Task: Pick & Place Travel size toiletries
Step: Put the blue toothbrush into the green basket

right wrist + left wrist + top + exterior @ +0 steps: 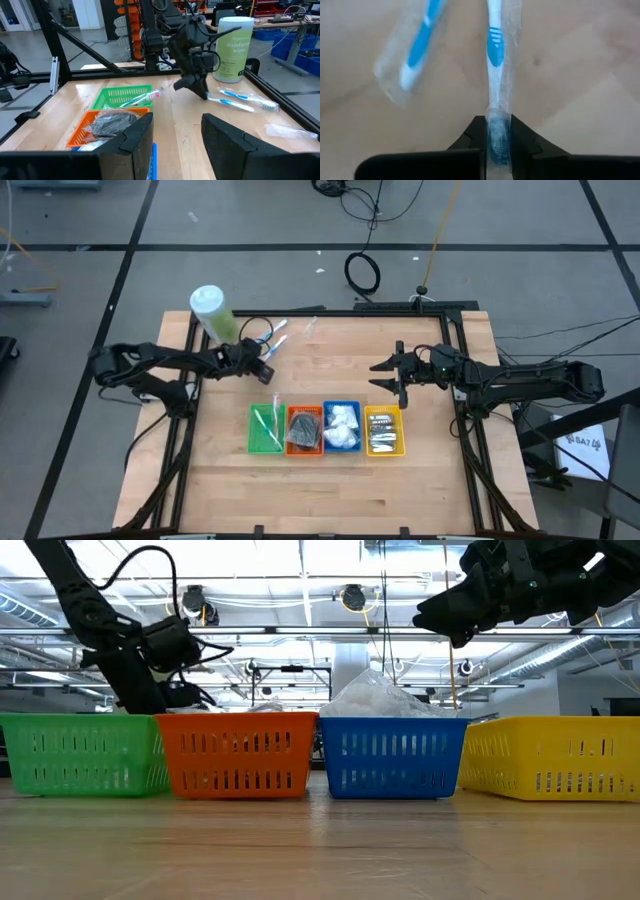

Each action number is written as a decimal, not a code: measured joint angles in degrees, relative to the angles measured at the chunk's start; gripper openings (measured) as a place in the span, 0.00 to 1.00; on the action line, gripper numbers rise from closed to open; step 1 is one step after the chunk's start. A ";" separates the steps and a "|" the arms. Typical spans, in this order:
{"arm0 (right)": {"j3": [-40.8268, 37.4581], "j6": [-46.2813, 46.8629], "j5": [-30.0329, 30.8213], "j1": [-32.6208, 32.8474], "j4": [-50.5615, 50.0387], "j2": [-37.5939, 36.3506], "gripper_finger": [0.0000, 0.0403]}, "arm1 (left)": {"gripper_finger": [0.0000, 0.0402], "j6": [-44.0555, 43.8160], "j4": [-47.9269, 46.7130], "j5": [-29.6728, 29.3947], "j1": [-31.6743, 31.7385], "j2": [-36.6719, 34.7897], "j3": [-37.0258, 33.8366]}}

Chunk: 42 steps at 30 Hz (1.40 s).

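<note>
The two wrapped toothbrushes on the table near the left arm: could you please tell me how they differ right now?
The gripped toothbrush is pinched at one end between the fingers of the left tool; the loose toothbrush lies free beside it, untouched. The gripped toothbrush runs straight out from the tool, while the loose toothbrush lies at a slant to it. Both are blue and white, each in a clear wrapper, on the wooden table.

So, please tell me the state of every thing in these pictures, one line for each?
Left gripper: shut on a wrapped toothbrush.
Wrapped toothbrush: lying on the table, one end pinched.
Second wrapped toothbrush: lying loose beside it.
Right gripper: open, empty, above the table behind the yellow bin.
Wipes canister: upright, cap on.
Green bin: holds toothbrushes.
Orange bin: holds dark pouches.
Blue bin: holds white packets.
Yellow bin: holds silver tubes.
</note>
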 joint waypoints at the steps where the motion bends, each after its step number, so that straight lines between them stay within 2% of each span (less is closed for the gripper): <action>1: 0.00 0.04 0.00 0.00 0.00 0.00 0.38 | 0.07 -0.35 -0.35 0.84 -0.12 -0.92 -0.08; 7: 0.00 0.08 -0.01 0.00 -0.11 0.00 0.38 | 0.10 -4.23 -0.71 2.94 -2.42 -9.52 -0.09; 11: 0.00 0.09 0.00 0.00 -0.11 0.00 0.38 | 0.08 -6.48 -0.71 3.53 -5.12 -16.12 -0.09; 13: 0.00 0.11 0.00 0.00 -0.13 0.00 0.38 | 0.07 -7.54 -0.96 6.18 -6.75 -19.73 -0.08; 18: 0.01 0.11 -0.02 0.00 -0.12 0.00 0.38 | 0.08 -12.29 -6.43 16.38 -12.68 -28.39 -0.07; 23: 0.00 -0.02 -0.02 0.00 -0.11 0.00 0.38 | 0.08 -17.35 -13.41 16.27 -21.73 -35.79 -0.07; 26: 0.00 0.11 -0.04 0.00 -0.09 0.00 0.38 | 0.08 -24.66 -19.10 8.05 -28.16 -38.33 -0.07; 30: 0.02 0.13 -0.13 0.00 -0.09 0.00 0.38 | 0.08 -39.33 -23.17 -11.64 -40.93 -38.65 -0.94; 33: 0.00 0.11 -0.15 0.00 -0.13 0.00 0.38 | 0.08 -48.23 -19.59 -24.72 -52.09 -37.47 -3.16; 37: 0.00 -0.04 -0.17 0.00 -0.15 0.00 0.38 | 0.07 -55.55 -10.87 -39.50 -65.31 -32.98 -4.97; 39: 0.01 -0.24 -0.20 0.00 -0.15 0.00 0.38 | 0.07 -58.44 -7.91 -45.30 -69.96 -29.38 -5.05; 42: 0.00 -0.30 -0.20 0.00 -0.12 0.00 0.38 | 0.07 -61.46 -3.01 -49.72 -73.93 -23.35 -5.07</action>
